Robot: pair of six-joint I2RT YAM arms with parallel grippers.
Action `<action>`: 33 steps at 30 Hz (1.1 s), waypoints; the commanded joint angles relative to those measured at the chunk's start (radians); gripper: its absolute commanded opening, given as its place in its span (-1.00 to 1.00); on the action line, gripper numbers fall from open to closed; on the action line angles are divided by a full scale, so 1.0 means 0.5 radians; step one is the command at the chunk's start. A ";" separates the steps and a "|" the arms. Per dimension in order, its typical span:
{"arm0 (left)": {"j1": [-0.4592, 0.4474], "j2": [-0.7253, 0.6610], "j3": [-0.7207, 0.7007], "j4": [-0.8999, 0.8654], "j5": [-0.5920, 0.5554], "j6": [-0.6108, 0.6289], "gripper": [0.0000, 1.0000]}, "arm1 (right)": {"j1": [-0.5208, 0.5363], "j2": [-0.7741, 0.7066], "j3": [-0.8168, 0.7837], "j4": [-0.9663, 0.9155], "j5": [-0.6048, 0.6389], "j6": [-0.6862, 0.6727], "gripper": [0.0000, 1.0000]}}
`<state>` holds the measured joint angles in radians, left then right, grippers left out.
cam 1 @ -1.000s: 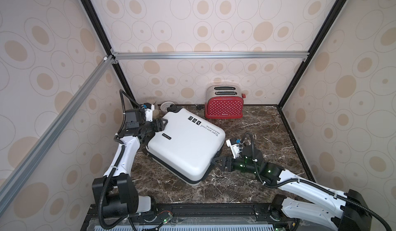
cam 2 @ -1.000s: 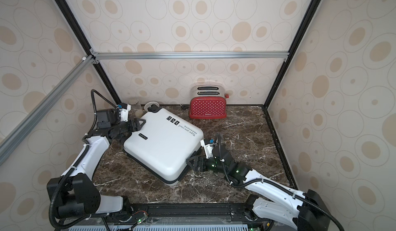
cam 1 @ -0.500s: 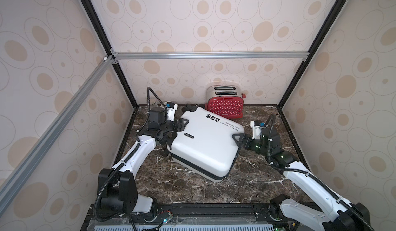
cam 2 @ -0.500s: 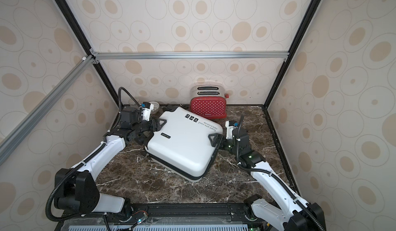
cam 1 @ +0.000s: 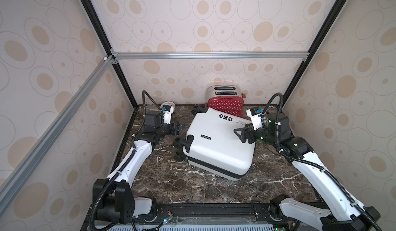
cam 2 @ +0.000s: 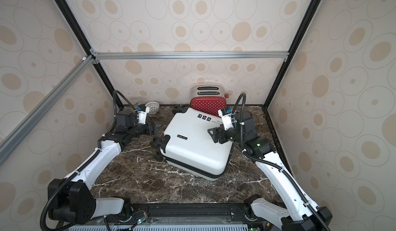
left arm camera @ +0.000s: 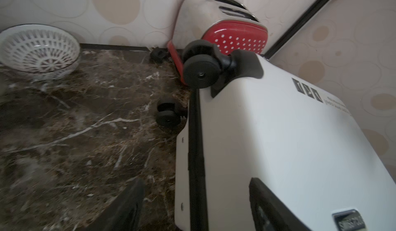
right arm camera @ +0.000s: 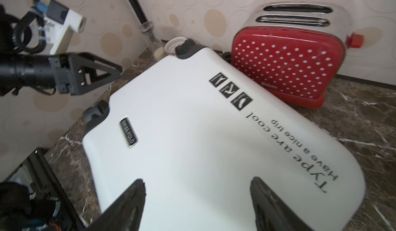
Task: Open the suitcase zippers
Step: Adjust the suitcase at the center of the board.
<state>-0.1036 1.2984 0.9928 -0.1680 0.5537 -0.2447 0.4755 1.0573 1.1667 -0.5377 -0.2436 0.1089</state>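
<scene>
The white suitcase (cam 1: 220, 146) (cam 2: 196, 148) lies flat and skewed on the marble top, its black wheels (cam 1: 179, 144) facing left. Its black zippers (cam 1: 216, 167) (left arm camera: 196, 155) run as a band round the seam, and no pull shows. My left gripper (cam 1: 177, 129) (cam 2: 152, 129) (left arm camera: 196, 185) hangs open and empty just left of the wheel end, apart from the case. My right gripper (cam 1: 239, 135) (cam 2: 212, 134) (right arm camera: 197, 180) is open over the right part of the white lid (right arm camera: 192, 133), with nothing between its fingers.
A red polka-dot toaster (cam 1: 225, 106) (right arm camera: 287, 69) stands at the back wall, touching the case's far corner. A white lattice basket (cam 1: 168, 106) (left arm camera: 38, 50) and a glass jar (right arm camera: 147, 29) sit in the back left corner. Walls close in on three sides.
The suitcase has slid to the right and back toward the toaster. My left gripper has come off its wheel end. The right arm has swung back and up over the lid.
</scene>
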 commanded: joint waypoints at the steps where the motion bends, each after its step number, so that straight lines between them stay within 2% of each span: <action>1: -0.002 -0.100 -0.164 0.016 0.304 0.136 0.55 | 0.342 -0.126 -0.064 -0.321 0.014 -0.070 0.52; 4: -0.002 -0.193 -0.436 0.373 0.579 -0.064 0.51 | 0.795 -0.282 -0.258 -0.105 0.184 0.163 0.52; 6: -0.011 -0.230 -0.554 0.526 0.641 -0.161 0.49 | 0.976 -0.308 -0.378 -0.033 0.234 0.345 0.51; 9: -0.027 -0.242 -0.613 0.551 0.672 -0.168 0.49 | 1.153 -0.207 -0.437 -0.107 0.330 0.447 0.53; 11: -0.046 -0.227 -0.625 0.534 0.680 -0.168 0.46 | 1.162 -0.130 -0.482 -0.079 0.389 0.510 0.54; 15: -0.140 -0.228 -0.685 0.622 0.669 -0.240 0.42 | 1.112 -0.068 -0.539 0.021 0.699 0.472 0.64; 20: -0.316 -0.208 -0.752 0.875 0.666 -0.409 0.41 | 0.625 -0.142 -0.611 0.141 0.504 0.397 0.62; 22: -0.336 -0.211 -0.738 0.868 0.632 -0.435 0.41 | 0.502 -0.158 -0.582 0.149 0.405 0.241 0.61; 25: -0.311 -0.273 -0.685 0.774 0.507 -0.420 0.48 | 0.482 -0.087 -0.367 0.018 0.323 -0.115 0.59; 27: -0.228 -0.322 -0.666 0.732 0.390 -0.494 0.52 | 0.487 0.022 -0.144 -0.127 0.222 -0.379 0.56; 31: 0.000 -0.419 -0.765 0.811 0.296 -0.671 0.52 | 0.589 0.262 0.239 -0.311 0.143 -0.911 0.56; 33: 0.096 -0.466 -0.827 0.853 0.284 -0.715 0.54 | 0.671 0.413 0.425 -0.427 0.119 -1.280 0.57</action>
<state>-0.1013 1.0992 0.6102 0.2325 0.7425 -0.5323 0.7689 1.1961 1.3025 -0.6388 -0.1371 -0.2150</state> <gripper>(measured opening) 0.768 0.782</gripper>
